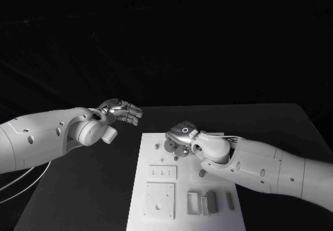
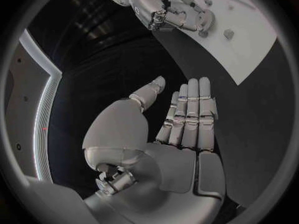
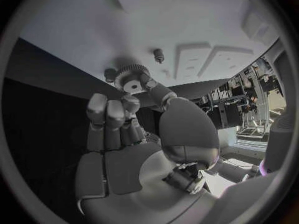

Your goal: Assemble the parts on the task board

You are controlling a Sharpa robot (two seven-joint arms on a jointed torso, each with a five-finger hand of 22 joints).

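The white task board (image 1: 154,217) lies in the middle of the black table. My right hand (image 1: 183,136) is over its far end and pinches a small toothed gear (image 3: 132,78) between thumb and fingertips (image 3: 114,108), close above the board surface (image 3: 206,20). A short peg (image 3: 159,56) stands on the board just on the near side of the gear. The gear (image 2: 203,20) and right hand (image 2: 163,9) also appear in the left wrist view. My left hand (image 1: 122,111) hovers off the board's far left corner with straight fingers (image 2: 192,115), holding nothing.
Two square plates (image 1: 160,199) with holes lie on the board's near left. Long dark bars and open white trays lie at its near right. Small loose parts (image 1: 158,146) lie left of the right hand. Bare black table (image 1: 90,192) flanks the board.
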